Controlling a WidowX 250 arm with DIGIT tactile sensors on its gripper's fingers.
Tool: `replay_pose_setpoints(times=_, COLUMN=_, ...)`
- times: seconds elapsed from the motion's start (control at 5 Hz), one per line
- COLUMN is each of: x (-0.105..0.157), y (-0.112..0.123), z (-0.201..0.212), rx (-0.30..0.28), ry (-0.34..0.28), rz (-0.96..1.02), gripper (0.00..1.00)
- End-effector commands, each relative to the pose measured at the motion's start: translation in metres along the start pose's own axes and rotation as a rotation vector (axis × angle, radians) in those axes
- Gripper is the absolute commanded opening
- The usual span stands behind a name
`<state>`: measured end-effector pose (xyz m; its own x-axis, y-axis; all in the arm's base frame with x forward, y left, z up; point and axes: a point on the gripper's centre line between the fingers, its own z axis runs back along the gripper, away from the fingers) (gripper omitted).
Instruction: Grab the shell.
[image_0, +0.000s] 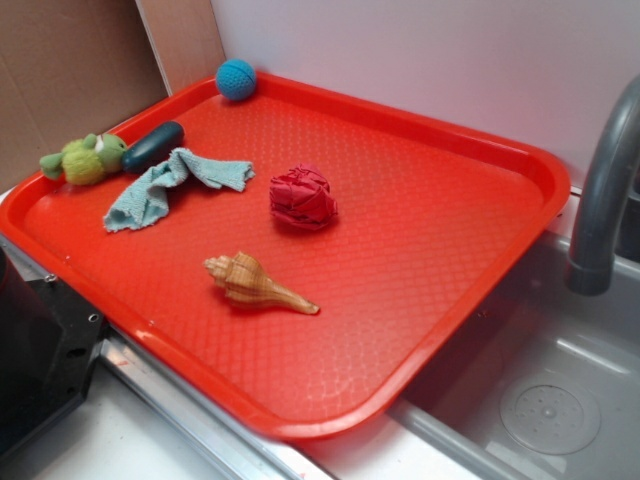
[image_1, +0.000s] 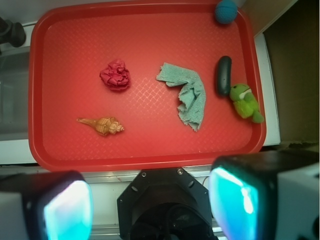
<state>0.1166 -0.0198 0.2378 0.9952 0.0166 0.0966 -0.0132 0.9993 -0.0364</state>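
The tan spiral shell (image_0: 256, 284) lies on its side on the red tray (image_0: 430, 250), near the tray's front edge, its pointed tail to the right. In the wrist view the shell (image_1: 102, 125) lies lower left on the tray (image_1: 75, 50), tail pointing left. My gripper (image_1: 155, 207) is high above the tray's near edge, well away from the shell. Its jaws stand wide apart with nothing between them. The gripper does not show in the exterior view.
On the tray: a red wrinkly ball (image_0: 302, 197), a teal cloth (image_0: 165, 185), a dark oblong object (image_0: 153, 146), a green plush toy (image_0: 85, 159), a blue ball (image_0: 236, 79). A sink basin (image_0: 545, 400) and grey faucet (image_0: 600, 200) lie right. The robot base (image_1: 162, 205) is below.
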Motion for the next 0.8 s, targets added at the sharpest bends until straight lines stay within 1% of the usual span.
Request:
replay_pose_setpoints(times=0.0, x=0.000, y=0.000, z=0.000, rx=0.000, ry=0.000, rz=0.000, gripper=1.00)
replay_pose_setpoints(times=0.2, x=0.033, y=-0.015, z=-0.054, rx=-0.014, ry=0.047, rz=-0.248, gripper=1.00)
replay_pose_setpoints(times=0.4, x=0.061, y=-0.036, z=-0.089, rx=-0.019, ry=0.060, rz=-0.498, gripper=1.00)
replay_pose_setpoints(times=0.6, x=0.074, y=-0.060, z=-0.123, rx=-0.031, ry=0.053, rz=-0.748, gripper=1.00)
